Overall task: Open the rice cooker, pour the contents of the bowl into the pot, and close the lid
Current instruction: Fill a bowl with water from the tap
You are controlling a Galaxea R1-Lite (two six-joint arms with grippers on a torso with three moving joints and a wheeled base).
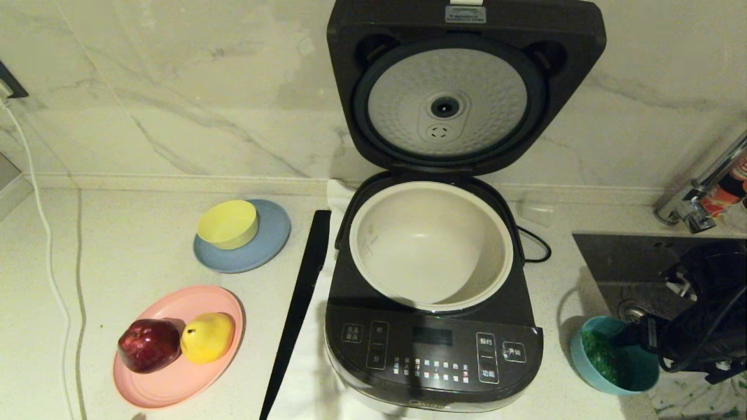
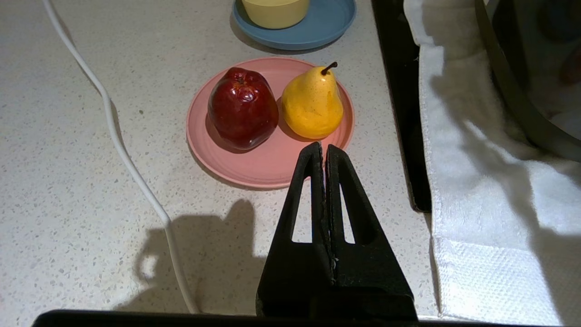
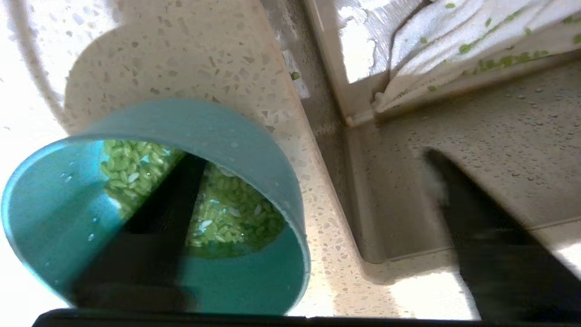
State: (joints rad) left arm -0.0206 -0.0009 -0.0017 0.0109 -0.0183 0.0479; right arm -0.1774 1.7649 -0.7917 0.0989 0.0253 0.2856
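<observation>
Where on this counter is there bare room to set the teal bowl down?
Bare counter lies left of the pink plate and blue plate, out to the white cable. Crowded: between the plates and the rice cooker, where the black strip lies. By the sink, the right gripper straddles the bowl rim.

Counter (image 1: 117, 251): pale speckled stone, running wall to wall.
Wall (image 1: 175, 87): white marble with grey veins, rising directly behind the counter; low upstand along the join.
Sink (image 1: 630, 262): steel, sunk into the counter at its right end.
Tap (image 1: 700, 192): chrome, at the sink's back corner, beside the wall.
Socket (image 1: 10, 81): dark, on the wall at the counter's far left.
Light: from above, casting soft shadows on the counter.
</observation>
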